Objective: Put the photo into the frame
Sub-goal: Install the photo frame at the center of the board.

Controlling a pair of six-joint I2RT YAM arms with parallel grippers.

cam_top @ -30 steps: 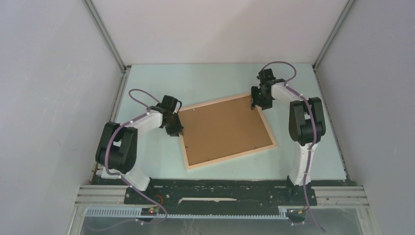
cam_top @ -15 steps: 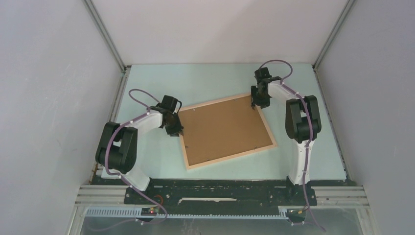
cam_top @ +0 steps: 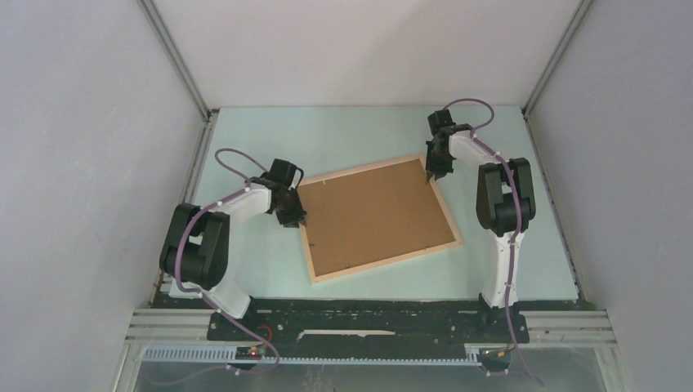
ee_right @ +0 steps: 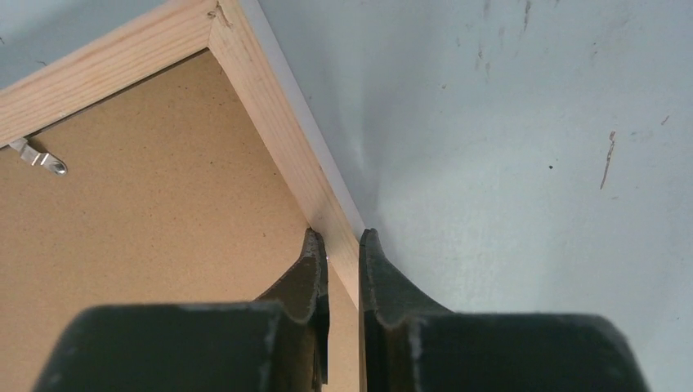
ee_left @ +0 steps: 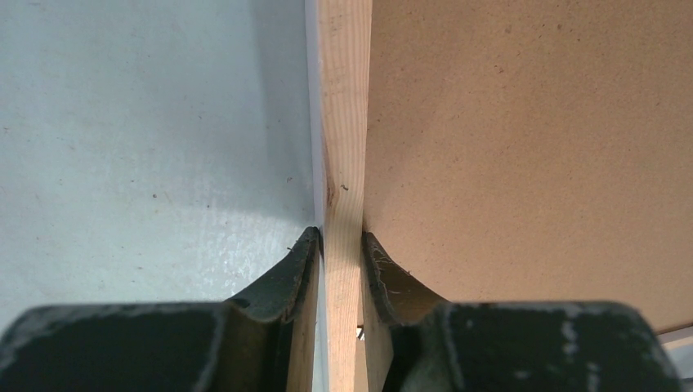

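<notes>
Fingers [ee_left: 298, 269] of the left claw [ee_left: 342, 242] pinch the left rail of the thin rectangular frame of pale natural wood [ee_left: 343, 122]. One black pad is pressed to the rail's outer edge and the other to its inner edge, and the wood fills the gap between them. From above, this claw [cam_top: 296, 219] meets the frame [cam_top: 384, 263] in the far half of that left side.

The right claw [ee_right: 339, 238] straddles the right rail just short of the frame's far right corner. Its dark fingers [ee_right: 392, 286] sit tight against the wood on both sides, gripping it. In the overhead view it [cam_top: 431, 171] comes down on that same corner region.

Inside the frame [ee_right: 270, 122] lies the large rectangular photo [cam_top: 376, 216], face down. Only its brown cork-like backing board [ee_left: 531, 147] shows, reaching to the rails on every visible side. The printed face cannot be seen. A small metal clip [ee_right: 37, 157] rests on the board [ee_right: 163, 212] close to the far rail.

A white sliver runs along the frame's outer edge in both wrist views. The frame sits on the pale blue-green worktop [cam_top: 343, 135] between the two arms, askew to the worktop's edges. The surface [ee_right: 507, 122] carries a few small dark marks. Purple cables [cam_top: 233, 159] loop over the arms, and plain grey-white walls [cam_top: 90, 147] close in the sides and back.
</notes>
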